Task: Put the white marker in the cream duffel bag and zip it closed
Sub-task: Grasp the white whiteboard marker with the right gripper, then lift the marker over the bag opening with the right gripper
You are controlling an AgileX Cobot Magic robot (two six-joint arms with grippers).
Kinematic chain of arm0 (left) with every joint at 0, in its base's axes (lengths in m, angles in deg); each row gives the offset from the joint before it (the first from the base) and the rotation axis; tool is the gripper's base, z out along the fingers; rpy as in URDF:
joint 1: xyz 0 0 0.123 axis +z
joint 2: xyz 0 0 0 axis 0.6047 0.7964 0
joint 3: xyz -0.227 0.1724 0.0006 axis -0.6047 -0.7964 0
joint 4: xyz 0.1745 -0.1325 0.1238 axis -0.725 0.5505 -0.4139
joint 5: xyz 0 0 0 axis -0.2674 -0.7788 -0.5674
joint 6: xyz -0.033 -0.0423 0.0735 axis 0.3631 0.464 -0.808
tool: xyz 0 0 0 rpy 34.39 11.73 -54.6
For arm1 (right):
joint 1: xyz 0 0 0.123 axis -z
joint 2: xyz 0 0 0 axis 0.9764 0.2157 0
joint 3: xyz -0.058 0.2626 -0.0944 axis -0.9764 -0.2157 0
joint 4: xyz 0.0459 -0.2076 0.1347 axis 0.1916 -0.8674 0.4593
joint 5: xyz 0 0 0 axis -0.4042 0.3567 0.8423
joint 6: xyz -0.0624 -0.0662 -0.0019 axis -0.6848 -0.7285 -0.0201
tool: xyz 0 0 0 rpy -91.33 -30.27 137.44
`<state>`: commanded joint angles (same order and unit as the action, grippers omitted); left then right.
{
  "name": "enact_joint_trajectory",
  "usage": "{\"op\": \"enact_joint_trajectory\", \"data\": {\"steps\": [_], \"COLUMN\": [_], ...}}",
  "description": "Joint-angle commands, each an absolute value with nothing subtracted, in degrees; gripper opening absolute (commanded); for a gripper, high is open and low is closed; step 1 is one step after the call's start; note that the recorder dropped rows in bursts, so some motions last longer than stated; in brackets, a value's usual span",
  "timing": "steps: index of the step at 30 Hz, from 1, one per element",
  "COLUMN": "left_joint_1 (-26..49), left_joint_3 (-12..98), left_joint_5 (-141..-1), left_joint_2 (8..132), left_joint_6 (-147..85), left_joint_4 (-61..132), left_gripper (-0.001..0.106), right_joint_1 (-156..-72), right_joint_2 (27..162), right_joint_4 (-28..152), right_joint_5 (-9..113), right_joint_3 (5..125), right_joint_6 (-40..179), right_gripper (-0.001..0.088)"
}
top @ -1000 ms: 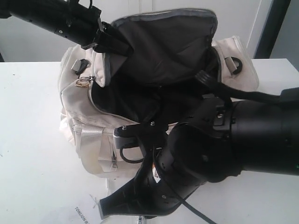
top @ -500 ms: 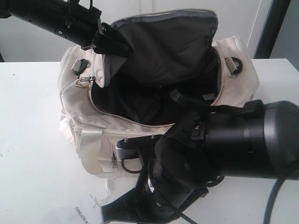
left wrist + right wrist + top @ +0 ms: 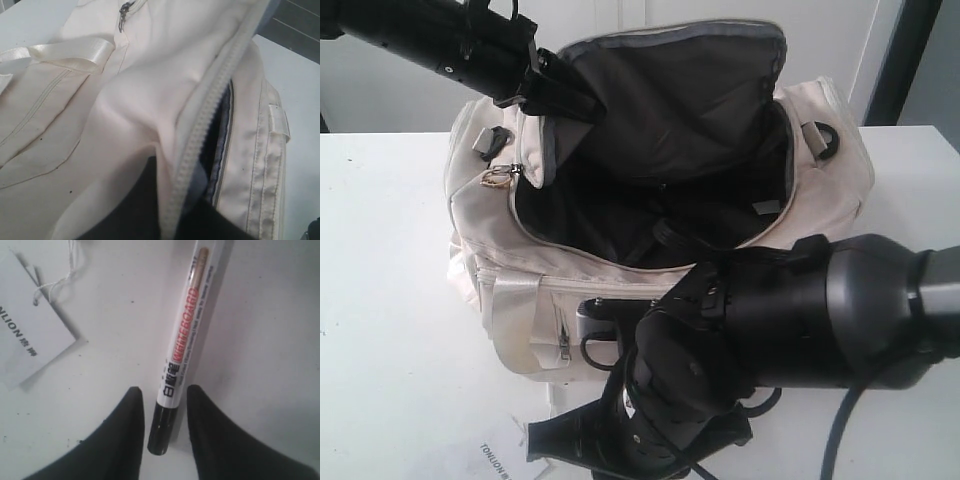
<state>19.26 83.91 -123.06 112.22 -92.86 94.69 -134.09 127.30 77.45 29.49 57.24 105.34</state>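
White marker (image 3: 182, 347) is noted flat on the table (image 3: 260, 315). Its black cap end lies between the parted jaws of the right gripper (image 3: 165, 390), touched by neither, and its long axis runs out ahead along the reach. The bag (image 3: 490, 230) is held open at its flap (image 3: 670, 90) by the clamped left gripper (image 3: 558, 98), so the right arm is judged nearer.
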Motion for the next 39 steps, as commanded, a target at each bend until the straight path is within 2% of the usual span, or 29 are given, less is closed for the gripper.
{"op": "enact_joint_trajectory", "data": {"steps": [8, 17, 20, 24, 26, 39], "left_joint_1": [19.3, 19.3, 19.3, 19.3, 19.3, 19.3], "left_joint_3": [83.9, 83.9, 83.9, 83.9, 83.9, 83.9], "left_joint_5": [-123.1, -123.1, -123.1, -123.1, -123.1, -123.0], "left_joint_2": [112.2, 112.2, 112.2, 112.2, 112.2, 112.2], "left_joint_6": [-92.9, -92.9, -92.9, -92.9, -92.9, -92.9], "left_joint_4": [94.7, 94.7, 94.7, 94.7, 94.7, 94.7], "left_gripper": [0.000, 0.000, 0.000, 0.000, 0.000, 0.000], "right_joint_1": [-134.1, -134.1, -134.1, -134.1, -134.1, -134.1], "right_joint_2": [128.1, 130.5, 130.6, 130.3, 129.6, 120.8], "right_joint_4": [77.3, 77.1, 77.1, 77.1, 77.1, 73.3], "right_joint_5": [31.5, 29.5, 29.1, 28.6, 28.5, 29.5], "right_joint_3": [57.2, 57.2, 57.2, 57.2, 57.3, 57.3], "right_joint_6": [105.2, 105.2, 105.2, 105.1, 104.6, 101.6], "right_gripper": [0.0292, 0.0247, 0.0189, 0.0043, 0.0000, 0.0000]}}
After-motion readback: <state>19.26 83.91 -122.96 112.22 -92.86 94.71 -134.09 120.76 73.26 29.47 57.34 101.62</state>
